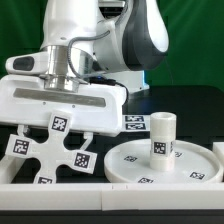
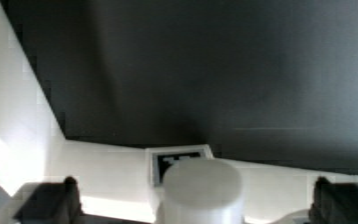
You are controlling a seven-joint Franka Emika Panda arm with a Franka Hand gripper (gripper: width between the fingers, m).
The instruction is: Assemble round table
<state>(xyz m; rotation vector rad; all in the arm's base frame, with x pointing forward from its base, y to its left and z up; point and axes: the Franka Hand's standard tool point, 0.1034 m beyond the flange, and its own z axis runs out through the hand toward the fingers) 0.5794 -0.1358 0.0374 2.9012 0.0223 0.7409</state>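
Observation:
The cross-shaped foot (image 1: 55, 155) is tilted up steeply at the exterior view's left, with tags on its lobes. The arm's white hand (image 1: 60, 98) hangs right over it. In the wrist view my gripper (image 2: 197, 203) is open. Its dark fingertips (image 2: 51, 203) stand wide apart with one rounded white lobe of the foot (image 2: 202, 192) between them, and there is a gap on each side. A tag (image 2: 179, 164) shows just beyond that lobe. The large rimmed round disc (image 1: 195, 165) lies at the exterior view's right. The short cylindrical leg (image 1: 162, 135) stands upright at its centre.
A long white border rail (image 1: 110, 192) runs along the table's front edge. The marker board (image 1: 133, 121) lies behind the disc, partly hidden by the arm. A green wall closes the back.

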